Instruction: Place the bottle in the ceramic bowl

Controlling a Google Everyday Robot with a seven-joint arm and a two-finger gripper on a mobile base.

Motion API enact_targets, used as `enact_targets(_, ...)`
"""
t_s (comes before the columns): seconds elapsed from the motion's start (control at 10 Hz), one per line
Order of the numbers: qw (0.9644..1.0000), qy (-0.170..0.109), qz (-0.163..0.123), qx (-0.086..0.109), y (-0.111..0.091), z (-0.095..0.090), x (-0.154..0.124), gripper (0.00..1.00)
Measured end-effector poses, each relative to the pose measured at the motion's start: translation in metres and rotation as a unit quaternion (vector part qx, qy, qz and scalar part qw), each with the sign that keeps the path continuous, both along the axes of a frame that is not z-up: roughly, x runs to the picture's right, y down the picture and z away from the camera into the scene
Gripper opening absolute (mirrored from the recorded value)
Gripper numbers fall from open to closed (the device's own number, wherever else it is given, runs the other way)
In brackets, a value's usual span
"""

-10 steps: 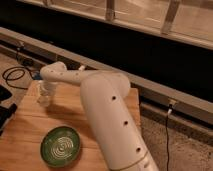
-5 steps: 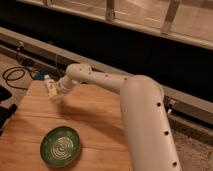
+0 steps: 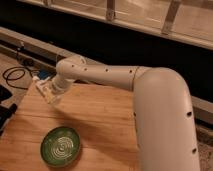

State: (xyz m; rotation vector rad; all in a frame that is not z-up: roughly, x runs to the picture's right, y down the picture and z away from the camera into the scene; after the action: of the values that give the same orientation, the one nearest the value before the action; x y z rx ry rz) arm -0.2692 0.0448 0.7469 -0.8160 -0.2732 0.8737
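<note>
The gripper (image 3: 47,91) hangs over the far left corner of the wooden table (image 3: 105,120) — it is closed, and holds the clear bottle. The ceramic bowl (image 3: 61,146) — green, with pale spiral rings — sits near the front edge, well apart.

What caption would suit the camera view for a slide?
White arm holds its claw over the wooden table's far corner; the green ceramic bowl sits empty.

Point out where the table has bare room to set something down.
Bare wood runs between the ceramic bowl and the gripper, and across the middle of the table up to the arm. Crowded only at the far left corner, where the gripper hangs.
</note>
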Motion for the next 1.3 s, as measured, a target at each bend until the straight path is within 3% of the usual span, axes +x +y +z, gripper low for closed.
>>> enact_targets(0.2,0.9994,0.027,-0.020,-0.006,0.012,-0.008,0.026,0.00)
enact_targets(1.0,0.9993,0.031,-0.020,-0.007,0.013,-0.008,0.027,0.00)
enact_targets(1.3,0.9986,0.050,-0.015,-0.002,0.028,-0.024,0.045,0.00)
